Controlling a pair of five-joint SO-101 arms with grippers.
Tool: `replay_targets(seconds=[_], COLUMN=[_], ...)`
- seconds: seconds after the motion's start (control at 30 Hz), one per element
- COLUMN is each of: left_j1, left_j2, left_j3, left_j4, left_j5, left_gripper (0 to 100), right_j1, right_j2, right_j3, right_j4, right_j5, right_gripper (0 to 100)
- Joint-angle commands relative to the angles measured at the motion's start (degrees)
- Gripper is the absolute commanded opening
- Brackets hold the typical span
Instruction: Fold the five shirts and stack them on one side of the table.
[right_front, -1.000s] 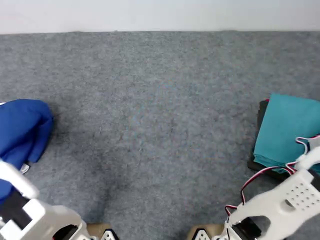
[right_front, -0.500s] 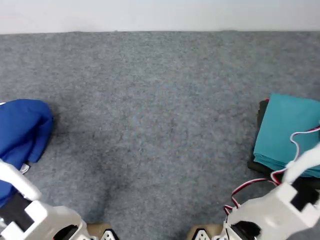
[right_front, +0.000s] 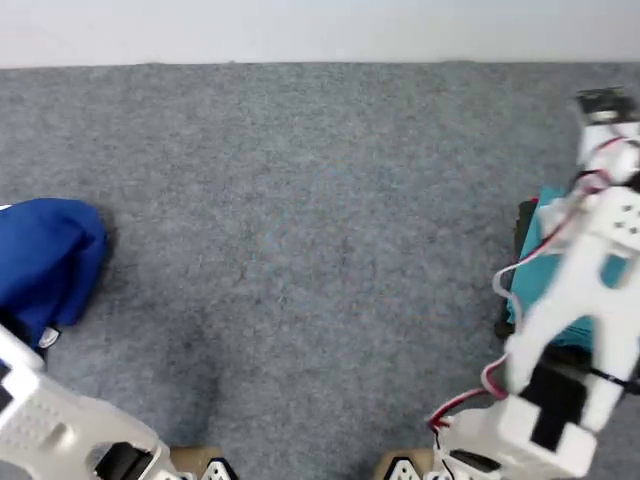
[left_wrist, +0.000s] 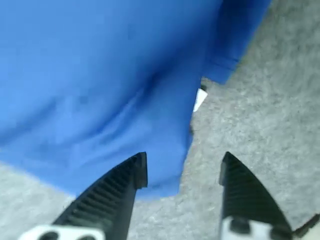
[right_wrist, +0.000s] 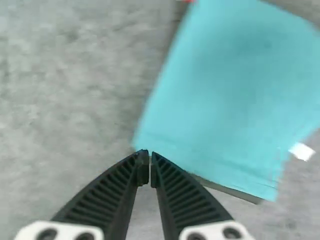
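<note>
Near edge of the grey felt-covered table (right_front: 300, 200): both white arm bases. The left arm (right_front: 50, 430) sits low at the near left corner. The right arm (right_front: 590, 300) stretches along the right edge.

Left pincer (left_wrist: 184, 165): jaws wide apart, holding nothing, poised over the hem of the crumpled bright-blue shirt (left_wrist: 100, 75). The left wrist view picks out a small white tag (left_wrist: 200, 99) at the cloth's border. The high view places this shirt (right_front: 45, 265) as a loose heap against the left edge.

Right pincer (right_wrist: 149, 156): jaws pressed together, holding nothing, over bare felt just beside a corner of the folded teal shirt (right_wrist: 230, 90). The right wrist view shows a dark folded garment (right_wrist: 225, 187) peeping out under it, and a white label (right_wrist: 301, 151). In the high view the teal shirt (right_front: 530, 240) lies at the right edge, partly covered by the arm.

Far edge: a pale wall (right_front: 320, 30).
</note>
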Motion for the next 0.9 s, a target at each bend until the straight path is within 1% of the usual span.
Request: replay_targets(seconds=[0.0, 0.1, 0.23, 0.27, 0.33, 0.43, 0.47, 0.57, 0.7, 0.87], left_j1=[0.00, 0.44, -0.09, -0.09, 0.18, 1.23, 1.58, 2.73, 4.92, 9.23], left_j2=[5.01, 10.81, 15.47, 15.65, 15.12, 12.84, 11.60, 7.12, -0.44, -11.43], left_j3=[-2.95, -3.30, -3.30, -3.30, -3.30, -3.30, -3.30, -3.21, -3.21, -3.12], left_j4=[-1.76, -4.75, -10.46, -11.25, -11.52, -9.49, -8.00, -3.87, -2.55, 0.00], left_j5=[-0.79, -0.79, -0.62, -0.62, -0.79, -4.31, -5.89, -8.00, -7.82, -7.82], left_gripper=[25, 25, 24, 23, 16, 3, 1, 1, 1, 1], right_j1=[-5.76, -8.04, -8.13, -8.04, -8.04, -8.04, -8.13, -8.13, -8.31, -8.40], right_j2=[-6.90, -9.36, -11.56, -12.00, -12.79, -13.85, -13.85, -13.93, -13.85, -14.11], right_j3=[4.31, 7.30, 9.32, 9.49, 9.58, 9.58, 9.58, 9.58, 9.58, 9.58], right_j4=[2.33, 2.33, 2.33, 2.33, 2.33, 2.33, 2.33, 2.33, 2.33, 2.33], right_j5=[-2.46, -2.37, -2.37, -2.37, -2.37, -2.37, -2.37, -2.37, -2.46, -2.46], right_gripper=[0.9, 0.9, 0.9, 0.9, 0.9, 0.9, 0.9, 0.9, 0.9, 0.9])
